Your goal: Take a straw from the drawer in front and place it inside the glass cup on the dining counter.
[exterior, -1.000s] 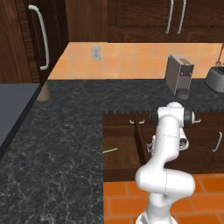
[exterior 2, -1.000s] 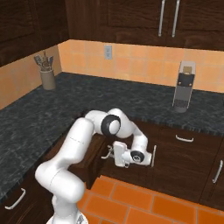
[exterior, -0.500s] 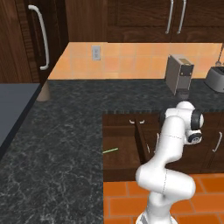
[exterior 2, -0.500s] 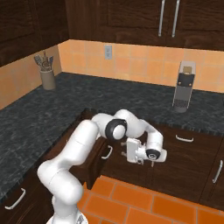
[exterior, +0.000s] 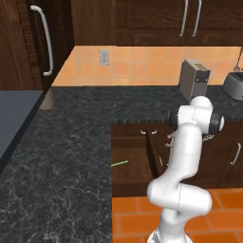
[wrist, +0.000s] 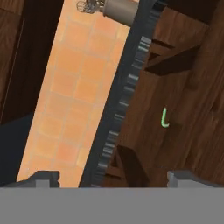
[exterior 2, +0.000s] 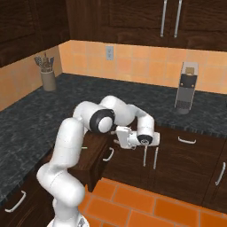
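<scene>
The dark wooden drawer [exterior: 133, 153] stands pulled out under the black worktop, its silver handle [exterior 2: 107, 154] facing the room. A thin light green straw [exterior: 119, 163] lies on the drawer bottom midway between its side walls; the hand view looks down on the straw [wrist: 164, 118] inside the drawer [wrist: 183, 83]. My gripper [exterior 2: 119, 137] hovers in front of the drawer, level with its top, and the straw is well apart from it. Its fingertips [wrist: 42, 177] stand wide apart, open, with nothing between them. The glass cup is out of view.
Black speckled worktop [exterior: 61, 156] wraps the corner around the drawer. A grey appliance [exterior 2: 186, 87] stands at the back wall and a utensil holder [exterior 2: 46, 73] at the far left. Cabinet fronts with handles [exterior 2: 186, 141] line the right, above orange floor tiles [exterior 2: 146, 204].
The hand has swung to the right, away from the drawer front, and risen a little. The drawer stays open and the straw has not moved.
</scene>
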Robot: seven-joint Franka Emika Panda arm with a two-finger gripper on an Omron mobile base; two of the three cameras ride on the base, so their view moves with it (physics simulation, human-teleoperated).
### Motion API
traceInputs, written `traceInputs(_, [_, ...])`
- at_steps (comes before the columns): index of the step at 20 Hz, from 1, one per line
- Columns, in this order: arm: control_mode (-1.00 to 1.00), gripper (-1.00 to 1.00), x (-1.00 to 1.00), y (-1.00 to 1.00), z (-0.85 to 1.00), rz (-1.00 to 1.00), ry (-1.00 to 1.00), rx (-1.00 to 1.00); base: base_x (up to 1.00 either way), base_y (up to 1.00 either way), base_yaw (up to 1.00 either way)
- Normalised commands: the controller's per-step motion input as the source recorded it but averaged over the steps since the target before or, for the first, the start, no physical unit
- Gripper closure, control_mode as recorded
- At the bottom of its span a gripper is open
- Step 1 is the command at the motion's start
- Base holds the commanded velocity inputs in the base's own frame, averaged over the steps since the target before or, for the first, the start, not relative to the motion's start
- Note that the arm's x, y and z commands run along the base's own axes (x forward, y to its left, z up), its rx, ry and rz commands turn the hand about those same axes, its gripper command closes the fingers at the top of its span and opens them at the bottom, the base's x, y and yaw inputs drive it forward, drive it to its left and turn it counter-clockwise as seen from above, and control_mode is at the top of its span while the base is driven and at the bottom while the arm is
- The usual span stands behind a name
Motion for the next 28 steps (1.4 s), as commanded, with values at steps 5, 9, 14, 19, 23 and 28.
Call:
traceInputs(5, [-1.0, -1.0, -0.11, 0.76, 0.84, -0.08, -0.05, -0.43, 0.0, 0.0, 0.0])
traceInputs(9, [-1.0, -1.0, -0.03, 0.75, 0.23, -0.24, 0.05, -0.46, 0.0, 0.0, 0.0])
traceInputs(14, [-1.0, -1.0, 0.15, 0.57, -0.05, -0.24, 0.22, -0.44, 0.0, 0.0, 0.0])
traceInputs(19, [-1.0, -1.0, 0.32, 0.29, -0.35, -0.19, 0.21, -0.36, 0.0, 0.0, 0.0])
traceInputs(23, [-1.0, -1.0, 0.36, 0.08, -0.53, -0.16, 0.17, -0.3, 0.0, 0.0, 0.0])
traceInputs(28, [-1.0, -1.0, 0.23, 0.0, -0.59, -0.1, 0.15, -0.18, 0.0, 0.0, 0.0])
